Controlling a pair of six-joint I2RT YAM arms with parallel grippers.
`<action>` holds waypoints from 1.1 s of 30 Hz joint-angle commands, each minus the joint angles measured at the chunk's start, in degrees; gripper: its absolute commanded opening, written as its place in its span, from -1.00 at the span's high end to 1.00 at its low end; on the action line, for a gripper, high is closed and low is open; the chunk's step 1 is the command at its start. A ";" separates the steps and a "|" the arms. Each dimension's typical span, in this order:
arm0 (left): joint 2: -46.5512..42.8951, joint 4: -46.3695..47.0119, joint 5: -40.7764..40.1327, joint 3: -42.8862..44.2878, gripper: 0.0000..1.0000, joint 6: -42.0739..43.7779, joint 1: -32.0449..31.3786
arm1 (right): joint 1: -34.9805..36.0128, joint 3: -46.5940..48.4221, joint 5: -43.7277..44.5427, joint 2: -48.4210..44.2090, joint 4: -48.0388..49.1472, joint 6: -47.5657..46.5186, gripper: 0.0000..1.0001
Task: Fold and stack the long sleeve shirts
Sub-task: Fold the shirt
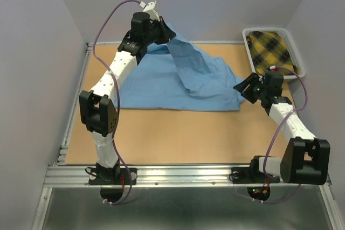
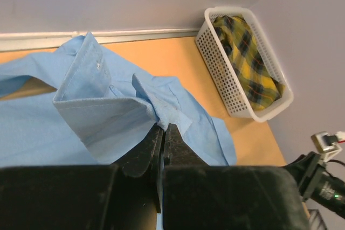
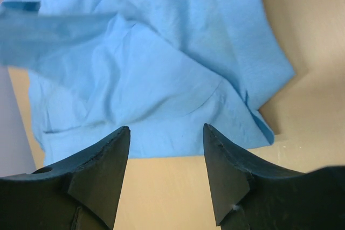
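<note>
at the back middle of the table, the left gripper is clamped on a sleeve of the light blue shirt, holding it raised above the body spread on the board. the right gripper hovers over the shirt's near right corner, jaws apart, empty. this looks like the sleeve fold; next the sleeve wants carrying across the body and laying flat. a plaid shirt lies in the white basket.
</note>
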 commanded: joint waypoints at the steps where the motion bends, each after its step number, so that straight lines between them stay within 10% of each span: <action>1: 0.64 7.15 2.98 3.76 1.00 7.20 -0.87 | 0.95 2.14 -8.08 -2.09 0.16 -7.18 -0.24; 11: 2.75 15.34 8.35 4.38 1.00 11.24 -3.68 | 9.38 4.95 -11.35 4.49 1.21 -11.41 -0.24; 33: -0.41 22.02 13.71 3.77 1.00 10.63 -7.46 | 17.83 7.06 -17.06 27.52 37.50 4.50 -0.24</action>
